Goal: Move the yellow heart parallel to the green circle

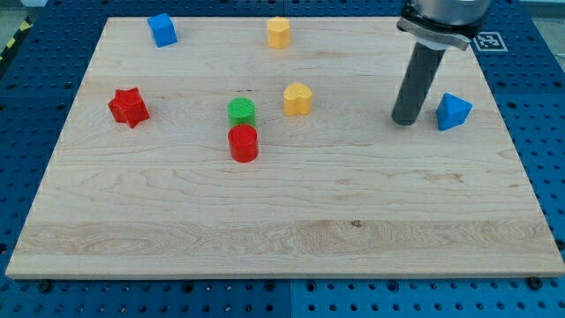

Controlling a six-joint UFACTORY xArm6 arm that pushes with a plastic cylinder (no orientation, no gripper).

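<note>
The tip (404, 121) rests at far right, beside the blue triangle (453, 111), holding nothing, so it looks yet to approach the yellow heart (297, 99) just right of the green circle (241, 111).

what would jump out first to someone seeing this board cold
The dark rod dropping in from the view's top right, my tip on the board just left of the blue triangle. Next, the cluster near the middle: the green circle with the red cylinder touching below it, and the yellow heart just to their right.
</note>
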